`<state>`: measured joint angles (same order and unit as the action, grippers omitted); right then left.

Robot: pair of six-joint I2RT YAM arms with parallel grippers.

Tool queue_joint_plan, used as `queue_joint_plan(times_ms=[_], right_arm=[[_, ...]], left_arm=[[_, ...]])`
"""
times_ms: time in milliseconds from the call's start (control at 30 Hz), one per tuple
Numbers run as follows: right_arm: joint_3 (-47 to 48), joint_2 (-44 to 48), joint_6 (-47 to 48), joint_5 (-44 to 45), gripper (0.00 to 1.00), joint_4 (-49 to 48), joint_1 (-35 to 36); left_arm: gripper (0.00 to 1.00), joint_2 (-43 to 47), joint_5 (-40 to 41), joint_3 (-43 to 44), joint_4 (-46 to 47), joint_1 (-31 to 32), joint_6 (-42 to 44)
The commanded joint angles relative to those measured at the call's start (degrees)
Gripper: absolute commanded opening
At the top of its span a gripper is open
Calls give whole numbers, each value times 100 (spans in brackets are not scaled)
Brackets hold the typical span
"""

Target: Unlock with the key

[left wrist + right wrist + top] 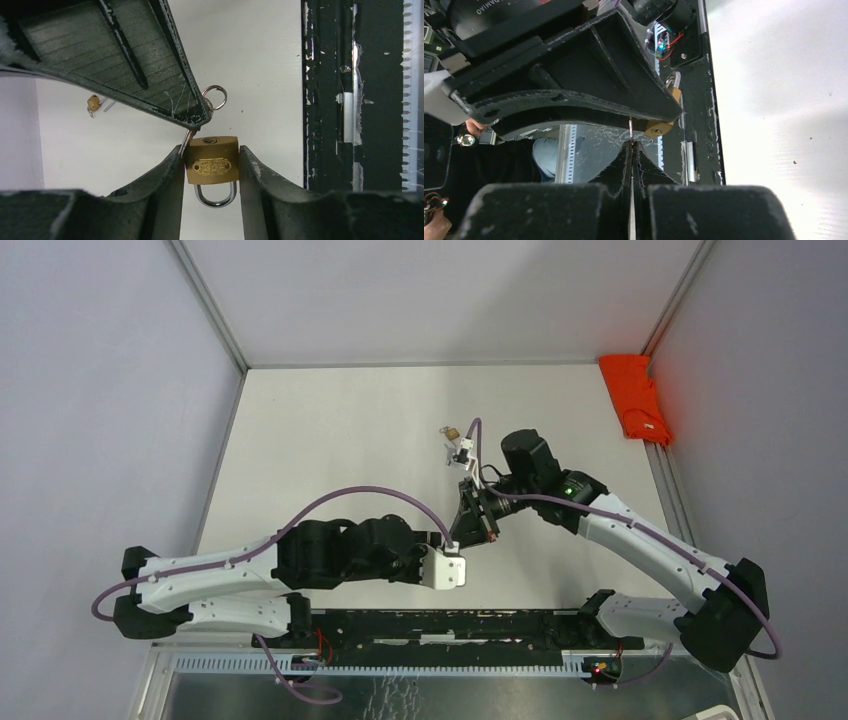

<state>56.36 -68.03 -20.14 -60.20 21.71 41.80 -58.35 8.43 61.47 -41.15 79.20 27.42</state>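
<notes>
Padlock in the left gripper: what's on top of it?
The key reaches the padlock at a top corner, key ring above. The right gripper covers the key's head; the tip is not in the keyhole.

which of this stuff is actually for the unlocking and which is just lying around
For the job:
- brass padlock, clamped in the left gripper
- key, pinched in the right gripper, next to the top of the padlock

Lying about:
- second small padlock, out on the table
- red object at the far right edge
</notes>
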Motion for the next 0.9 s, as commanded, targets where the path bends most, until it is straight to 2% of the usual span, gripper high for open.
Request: queue_joint_plan(times_ms=[0, 333, 867], right_arm=[[-104, -6, -175, -168, 0, -410, 115], [-570, 136, -157, -85, 0, -381, 122], [-355, -76, -21, 102, 0, -385, 128]], left_arm=[[2, 8, 72, 146, 74, 86, 201], [2, 32, 111, 138, 30, 95, 194], [2, 96, 74, 113, 37, 102, 112]])
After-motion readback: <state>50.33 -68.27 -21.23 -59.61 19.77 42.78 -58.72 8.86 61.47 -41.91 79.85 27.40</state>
